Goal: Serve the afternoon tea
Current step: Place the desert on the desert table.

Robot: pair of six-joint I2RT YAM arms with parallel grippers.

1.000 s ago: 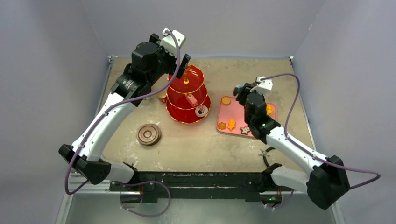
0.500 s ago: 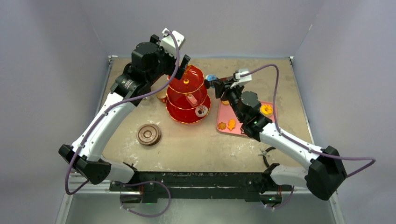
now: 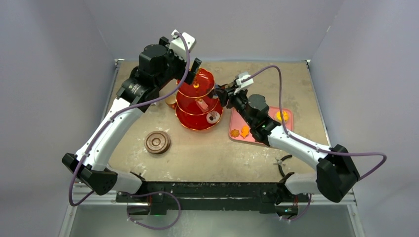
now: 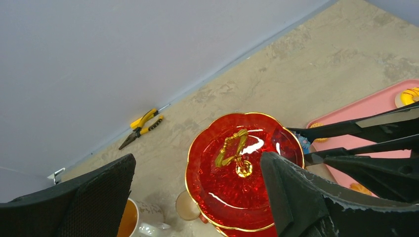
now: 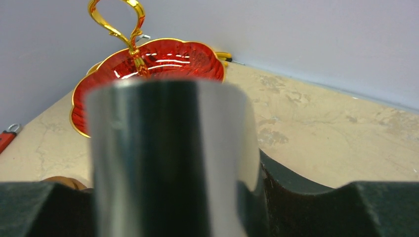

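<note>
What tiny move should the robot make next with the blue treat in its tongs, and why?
Probably slide the black tongs a little further in over the red stand's middle plate, under the top one. The right hand grips them, and the blue treat in their tips sits just at the top plate's gold rim, not yet well under it. The middle plate holds just a pink treat, so there is room.

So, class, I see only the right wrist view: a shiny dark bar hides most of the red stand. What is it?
Observer: The black tongs, held by the right gripper, reach to the rim of the top tier of the red stand.
Operator: Carrying anything?
Observer: A small blue pastry sits between their tips.
Operator: And the left arm?
Observer: The left gripper hangs above the top tier, jaws open.
</note>
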